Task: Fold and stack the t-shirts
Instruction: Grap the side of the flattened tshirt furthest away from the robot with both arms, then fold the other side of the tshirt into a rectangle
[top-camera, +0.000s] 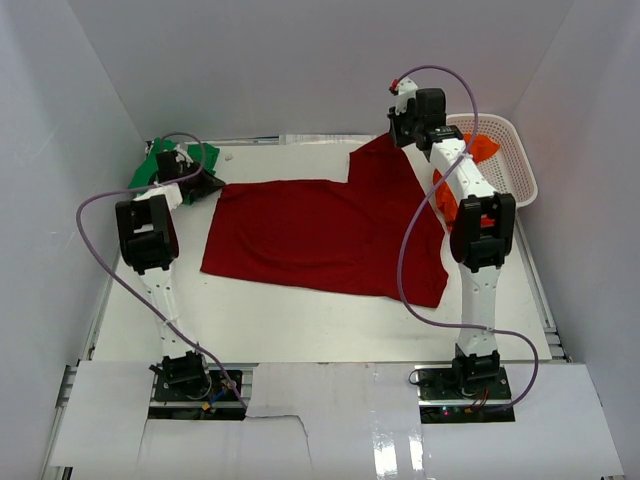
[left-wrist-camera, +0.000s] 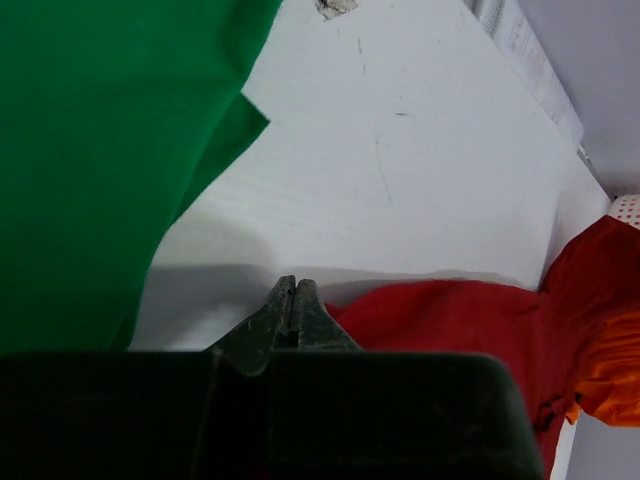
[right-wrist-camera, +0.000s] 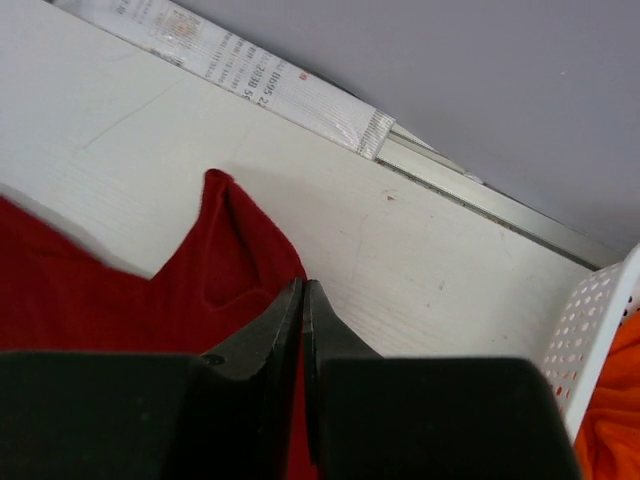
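Observation:
The dark red t-shirt (top-camera: 320, 235) lies spread across the middle of the table. My right gripper (top-camera: 398, 128) is shut on its far right corner, and red cloth shows between the jaws in the right wrist view (right-wrist-camera: 302, 285). My left gripper (top-camera: 208, 186) is shut at the shirt's far left corner; in the left wrist view (left-wrist-camera: 292, 285) the red cloth (left-wrist-camera: 450, 320) runs up to the fingertips, slightly lifted. The bright green t-shirt (top-camera: 150, 165) lies bunched at the far left, beside the left gripper. The orange t-shirt (top-camera: 483, 148) hangs out of the basket at the far right.
A white lattice basket (top-camera: 520, 165) stands at the far right against the side wall. White walls enclose the table on three sides. A taped strip (right-wrist-camera: 250, 80) runs along the back edge. Purple cables loop from both arms.

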